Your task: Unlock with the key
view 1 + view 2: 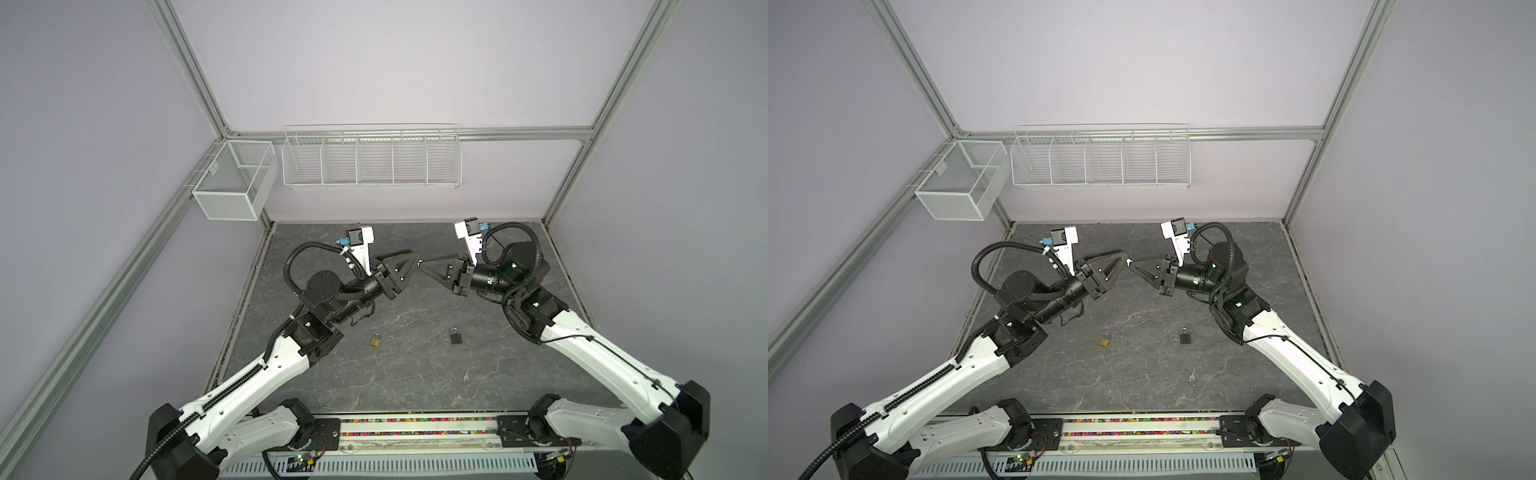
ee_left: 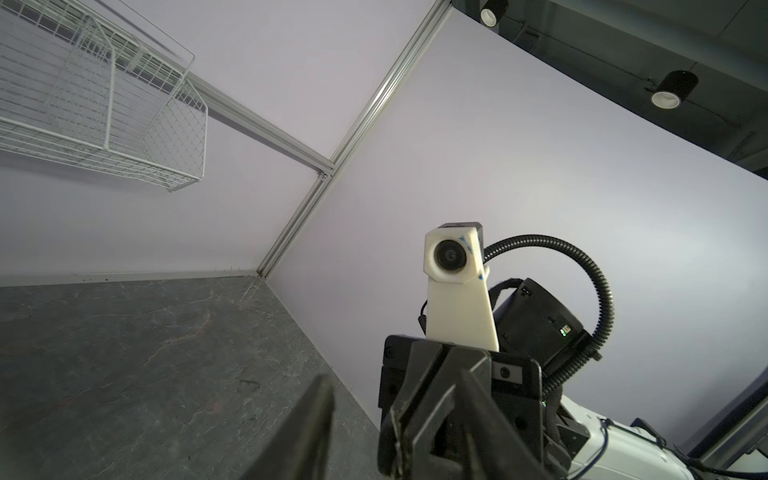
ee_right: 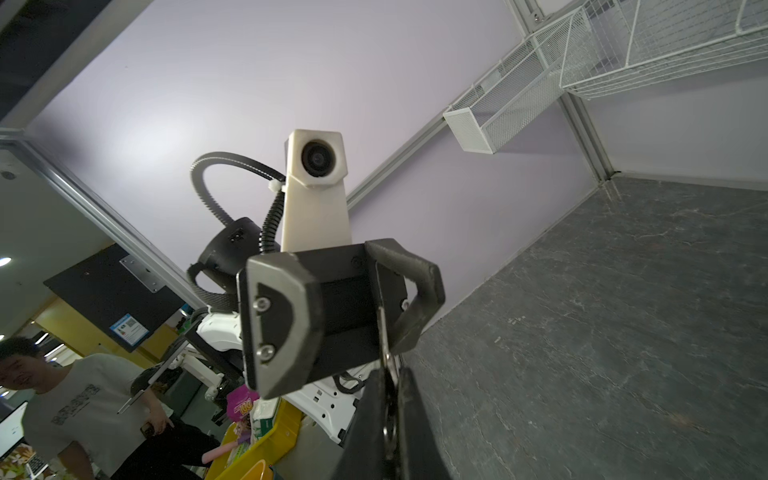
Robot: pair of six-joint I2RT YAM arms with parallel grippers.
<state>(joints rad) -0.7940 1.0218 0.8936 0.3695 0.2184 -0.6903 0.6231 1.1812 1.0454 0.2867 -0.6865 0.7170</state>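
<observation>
Key (image 3: 384,347) pinched in clenched right gripper (image 1: 424,267), blade pointing between parted jaws of released left gripper (image 1: 412,261), well apart from brass padlock (image 1: 375,341) and black padlock (image 1: 456,336) on table (image 1: 353,376).

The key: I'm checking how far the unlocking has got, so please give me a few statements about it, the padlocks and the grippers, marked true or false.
1. The right gripper is shut on the key, holding it in the air. True.
2. The left gripper is clamped on the brass padlock. False: its jaws stand open, and the brass padlock lies on the table.
3. The black padlock lies on the table, apart from both grippers. True.
4. The key is already in a padlock's keyhole. False: it is up between the two gripper tips, above the table where both padlocks lie.
</observation>
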